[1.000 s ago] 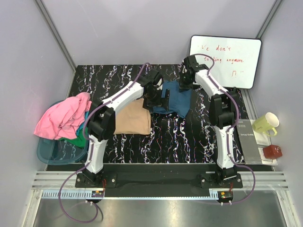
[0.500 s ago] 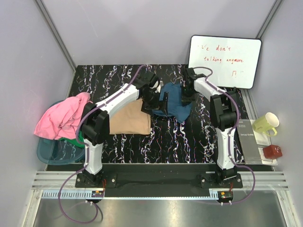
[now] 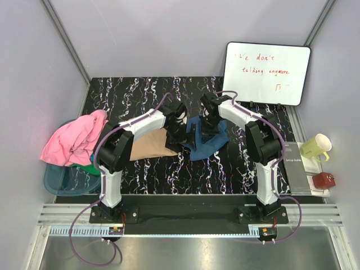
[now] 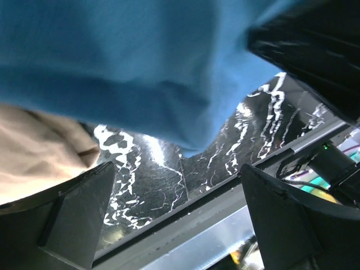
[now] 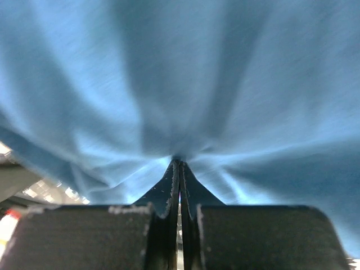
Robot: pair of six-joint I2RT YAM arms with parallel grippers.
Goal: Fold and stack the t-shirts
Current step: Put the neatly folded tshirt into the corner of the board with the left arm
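The teal-blue shirt (image 3: 209,142) has come forward! A second ago it lay spread near the back of the table (image 3: 124,95). Now it sits mid-table in a tighter, bunched heap, its far edge hauled toward the near side.

The right gripper (image 3: 207,122) is doing the hauling. Its fingers (image 5: 169,191) are pressed together with blue cloth pinched between them, the fabric fanning out in pleats from the nip. That arm has swung in from the back edge in the last second, and the shirt has doubled over on itself as it came.

The left gripper (image 3: 175,134) has dropped back alongside, at the shirt's left edge. Its fingers (image 4: 73,214) stand wide apart with nothing between them. The blue cloth hangs just above and beyond them, so this one looks to be letting go or waiting.

Just left sits the tan shirt (image 3: 147,146), lying flat, and it seems to touch the blue one, though the left arm hides the seam. From above, with that arm across it, it reads more as a wedge than the squarer patch it was a second ago.

For the task, I'd call this fold half made: a crumpled doubling, not yet a flat panel, and nothing is stacked. The pink shirt (image 3: 76,140) and green shirt (image 3: 93,166) still sit over the basket (image 3: 67,181) at the left.
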